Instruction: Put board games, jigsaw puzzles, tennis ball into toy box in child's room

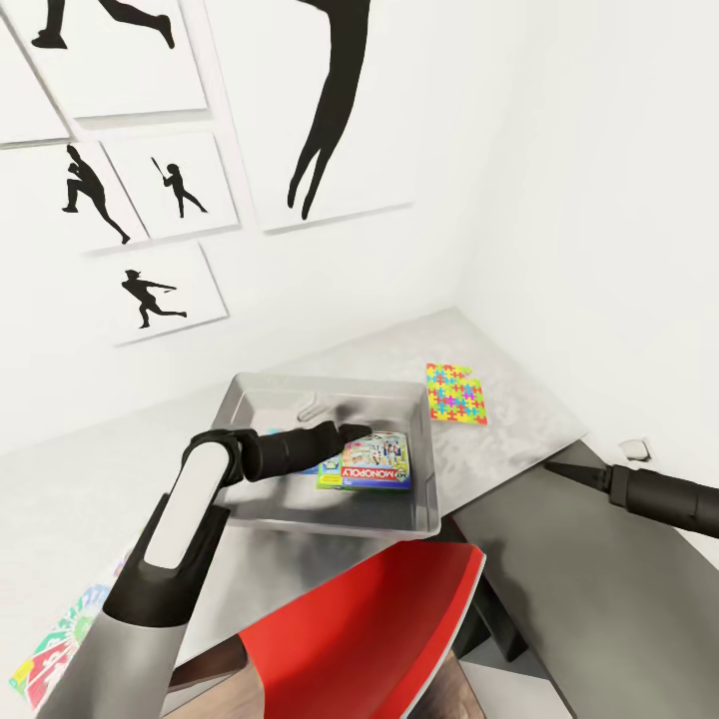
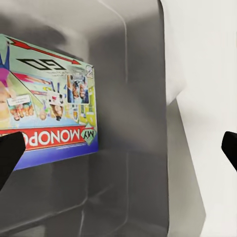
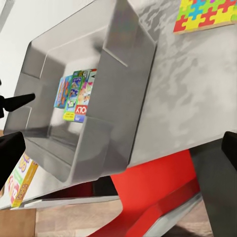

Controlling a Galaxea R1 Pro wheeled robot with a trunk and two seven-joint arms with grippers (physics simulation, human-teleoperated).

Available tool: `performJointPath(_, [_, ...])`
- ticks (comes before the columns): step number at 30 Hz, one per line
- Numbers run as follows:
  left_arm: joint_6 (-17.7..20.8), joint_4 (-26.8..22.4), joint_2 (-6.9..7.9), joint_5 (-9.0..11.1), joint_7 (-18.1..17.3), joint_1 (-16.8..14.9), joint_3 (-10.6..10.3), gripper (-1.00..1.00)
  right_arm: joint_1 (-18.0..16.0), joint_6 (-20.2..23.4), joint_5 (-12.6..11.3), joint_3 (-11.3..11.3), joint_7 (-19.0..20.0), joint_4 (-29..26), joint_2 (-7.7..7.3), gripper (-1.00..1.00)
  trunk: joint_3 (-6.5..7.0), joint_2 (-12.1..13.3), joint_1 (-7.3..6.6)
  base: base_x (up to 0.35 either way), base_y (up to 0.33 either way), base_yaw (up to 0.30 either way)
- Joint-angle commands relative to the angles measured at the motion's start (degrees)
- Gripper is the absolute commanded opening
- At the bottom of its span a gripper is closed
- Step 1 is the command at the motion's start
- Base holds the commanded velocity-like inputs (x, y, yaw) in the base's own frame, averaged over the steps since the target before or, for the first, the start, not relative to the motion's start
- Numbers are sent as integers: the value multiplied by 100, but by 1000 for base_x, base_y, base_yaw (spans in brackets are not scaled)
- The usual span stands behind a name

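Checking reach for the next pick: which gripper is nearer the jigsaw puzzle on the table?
Left, though narrowly. The left gripper hangs over the toy box above the Monopoly box, beside the jigsaw puzzle. The right gripper is off past the table's edge.

**Colours on the desk**

The toy box (image 1: 255, 391) is plain light grey. The Monopoly box (image 1: 374, 467) inside is green and white with a red banner. The jigsaw puzzle (image 1: 456, 393) shows interlocking yellow, pink, green and blue pieces. The table (image 1: 519, 424) is mottled pale grey; the chair (image 1: 369, 639) is red.
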Motion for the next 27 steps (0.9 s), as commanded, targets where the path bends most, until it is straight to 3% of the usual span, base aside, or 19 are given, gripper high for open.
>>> performJointPath(1, [10,-17,-18,56,96,1,-23,100,-4,24,37,-13,44,0,-1,100,-9,-10,3,0,0,0])
performJointPath(10, [15,-50,-63,61,125,11,-91,100,1,24,38,-32,52,0,2,100,-9,-10,3,0,0,0])
performJointPath(27, [10,-65,-36,59,-454,28,-73,100,3,24,38,-40,62,-6,1,100,-9,-10,3,0,0,0])
